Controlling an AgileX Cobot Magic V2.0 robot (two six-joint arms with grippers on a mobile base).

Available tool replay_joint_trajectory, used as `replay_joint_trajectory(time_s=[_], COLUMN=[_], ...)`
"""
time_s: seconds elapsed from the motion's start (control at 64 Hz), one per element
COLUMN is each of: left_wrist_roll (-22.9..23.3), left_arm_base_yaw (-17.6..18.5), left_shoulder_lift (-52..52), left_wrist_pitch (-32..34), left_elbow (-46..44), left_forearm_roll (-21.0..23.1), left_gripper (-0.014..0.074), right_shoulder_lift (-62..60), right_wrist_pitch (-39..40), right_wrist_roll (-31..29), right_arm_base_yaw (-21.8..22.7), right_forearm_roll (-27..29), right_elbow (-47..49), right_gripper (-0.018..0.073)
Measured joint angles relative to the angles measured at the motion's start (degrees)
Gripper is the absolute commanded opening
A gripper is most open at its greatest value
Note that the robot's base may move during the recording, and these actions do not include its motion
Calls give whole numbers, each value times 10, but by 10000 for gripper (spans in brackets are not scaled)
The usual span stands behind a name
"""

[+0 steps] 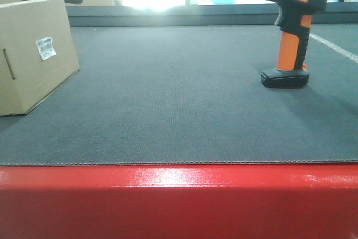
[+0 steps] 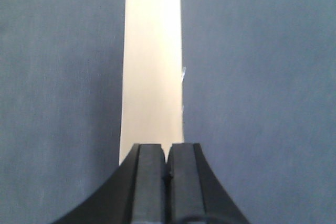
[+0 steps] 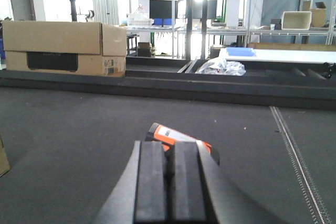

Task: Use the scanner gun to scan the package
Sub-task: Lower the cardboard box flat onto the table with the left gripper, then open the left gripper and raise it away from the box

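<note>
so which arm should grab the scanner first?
Right, probably. The right gripper, fingers together, has the scanner just beyond its tips. The left gripper, also shut, looks down on the package, which stands on the far side of the mat from the scanner.

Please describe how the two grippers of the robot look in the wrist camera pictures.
Both the left gripper and the right gripper show two flat, black, matte fingers, side by side, rising from a black base that flares outward. No cables or markings are visible.
</note>
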State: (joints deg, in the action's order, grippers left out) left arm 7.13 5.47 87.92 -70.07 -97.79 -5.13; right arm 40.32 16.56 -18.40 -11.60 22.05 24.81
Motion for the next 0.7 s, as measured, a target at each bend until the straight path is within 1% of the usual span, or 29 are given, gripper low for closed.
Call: replay_joint_trajectory(time_s=[0.047,0.109,0.297,0.438,0.485,0.704], left_wrist_roll=[1,4,5,5,5,5], left_arm_base_yaw=[0,0,0,0,0,0], left_shoulder_lift=[-19,-51,-154,-221,-241,-325], left_wrist_pitch=[11,49,213,321,361,481], left_elbow=[30,86,247,355,387,504], left_forearm_roll=[0,4,11,12,12,14], left_gripper=[-111,-111,-111,-111,-111,-111], right_shoulder_lift=[0,0,0,0,0,0], right_wrist_pitch=[-2,-4,-6,-7,-7,-7], right_wrist_roll=[0,0,0,0,0,0], right_arm_base_yaw=[0,0,0,0,0,0], right_forearm_roll=[0,0,0,0,0,0], right_elbow=[0,0,0,0,0,0], right_gripper=[-168,-168,-168,-168,-168,-168])
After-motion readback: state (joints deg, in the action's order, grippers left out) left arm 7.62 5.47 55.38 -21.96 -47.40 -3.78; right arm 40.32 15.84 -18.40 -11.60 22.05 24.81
